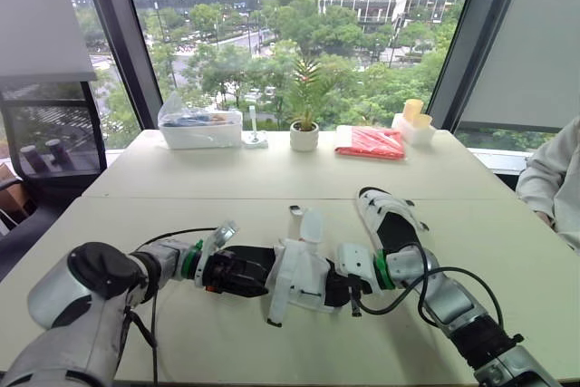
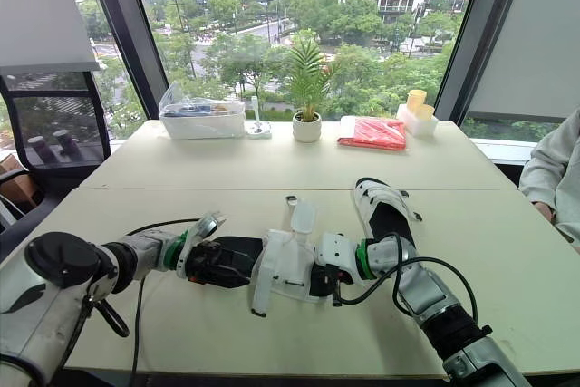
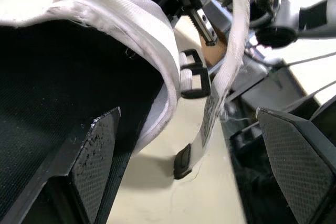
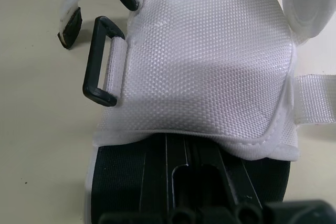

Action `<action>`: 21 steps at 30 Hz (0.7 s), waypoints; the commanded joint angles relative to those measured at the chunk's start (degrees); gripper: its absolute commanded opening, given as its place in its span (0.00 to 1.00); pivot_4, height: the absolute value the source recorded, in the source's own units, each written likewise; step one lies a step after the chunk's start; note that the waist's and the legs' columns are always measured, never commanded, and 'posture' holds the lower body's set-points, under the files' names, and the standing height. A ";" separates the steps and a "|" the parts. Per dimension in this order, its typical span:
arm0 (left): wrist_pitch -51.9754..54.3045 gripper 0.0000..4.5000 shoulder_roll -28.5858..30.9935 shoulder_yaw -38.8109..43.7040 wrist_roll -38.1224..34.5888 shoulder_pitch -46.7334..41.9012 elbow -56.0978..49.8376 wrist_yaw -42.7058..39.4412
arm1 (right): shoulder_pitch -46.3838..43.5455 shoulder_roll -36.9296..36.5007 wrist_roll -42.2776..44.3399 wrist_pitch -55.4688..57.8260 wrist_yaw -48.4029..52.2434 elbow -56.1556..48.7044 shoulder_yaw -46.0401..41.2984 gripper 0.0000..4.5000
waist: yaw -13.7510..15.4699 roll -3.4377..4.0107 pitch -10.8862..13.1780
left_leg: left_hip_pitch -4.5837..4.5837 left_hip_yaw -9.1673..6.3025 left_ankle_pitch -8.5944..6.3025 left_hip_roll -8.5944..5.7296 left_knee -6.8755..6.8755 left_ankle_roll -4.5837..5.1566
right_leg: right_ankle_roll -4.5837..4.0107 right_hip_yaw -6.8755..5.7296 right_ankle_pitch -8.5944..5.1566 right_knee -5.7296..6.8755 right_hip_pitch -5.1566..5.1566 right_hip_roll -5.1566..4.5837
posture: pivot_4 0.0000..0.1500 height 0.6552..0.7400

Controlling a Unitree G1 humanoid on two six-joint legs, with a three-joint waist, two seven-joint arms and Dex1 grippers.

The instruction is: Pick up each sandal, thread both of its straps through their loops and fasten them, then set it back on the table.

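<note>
left eye view | right hand (image 1: 339, 285) grasps sandal (image 1: 297, 280) central on table (image 1: 181, 219) | left hand (image 1: 265, 271) released | other sandal (image 1: 386, 220) alongside

An office meeting room: long pale table (image 1: 272, 178); big window (image 1: 299, 52) over trees; office chair (image 2: 54, 147); potted plant (image 1: 304, 133).

- Sunk out of sight into the white sandal (image 1: 297, 280): front of the right claw (image 2: 322, 280).
- Partly covered by the right arm: near end of the second sandal (image 1: 388, 215).
- Cut off at the edge: a person's sleeve (image 1: 553, 178).
- Too small to tell: contents of the clear box (image 1: 199, 126).
</note>
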 commanded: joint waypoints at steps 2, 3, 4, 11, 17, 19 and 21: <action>-13.04 0.96 1.53 1.43 3.65 6.11 0.99 -0.09 | 1.93 -0.81 -2.41 1.78 0.81 2.51 2.01 0.00 | 0.08 0.01 -0.01 | 0.10 0.01 -0.02 0.01 0.00 0.02 | 0.00 -0.01 0.00 -0.04 0.10 -0.02 | 1.00 0.97; -15.59 0.96 1.55 2.30 3.71 6.76 0.99 -0.09 | 1.90 -0.82 -2.39 1.79 0.83 2.52 2.00 0.00 | 0.11 0.02 -0.01 | 0.10 0.02 -0.02 0.02 0.00 0.02 | 0.00 -0.01 0.00 -0.03 0.09 -0.04 | 1.00 0.97; -18.83 0.96 1.59 3.28 3.63 7.58 0.99 -0.09 | 1.93 -0.82 -2.38 1.85 0.82 2.44 1.99 0.00 | 0.13 0.02 -0.01 | 0.10 0.05 -0.02 0.02 0.00 0.02 | 0.00 -0.01 0.00 -0.03 0.07 -0.06 | 1.00 0.97; -29.50 0.96 0.17 5.84 3.42 9.94 0.99 -0.09 | 1.86 -0.73 -2.43 1.82 0.79 2.51 2.02 0.00 | 0.19 0.01 -0.01 | 0.02 0.10 -0.03 0.02 0.00 0.03 | -0.01 -0.03 0.00 -0.02 -0.02 -0.13 | 1.00 0.97; -30.81 0.96 3.68 6.06 2.58 7.60 0.99 -0.09 | 1.96 -1.07 -2.41 1.67 1.17 2.45 1.91 0.00 | 0.26 -0.01 0.01 | -0.03 0.11 -0.03 0.02 0.01 0.04 | -0.01 -0.05 0.00 -0.02 -0.05 -0.12 | 1.00 0.97; -28.51 0.96 5.56 6.40 -0.19 4.75 0.99 -0.09 | 1.98 -1.07 -2.43 1.55 1.28 2.55 2.00 0.00 | 0.30 -0.09 0.10 | -0.06 0.11 -0.03 0.02 0.01 0.04 | -0.01 -0.07 0.00 -0.01 -0.08 -0.12 | 1.00 0.97; -25.52 0.96 7.36 6.63 -3.03 1.12 0.99 -0.09 | 2.04 -0.96 -2.48 1.42 1.43 2.71 2.08 0.00 | 0.39 -0.29 0.22 | -0.13 0.08 -0.03 0.02 0.04 0.04 | -0.01 -0.12 0.00 -0.01 -0.10 -0.12 | 1.00 0.97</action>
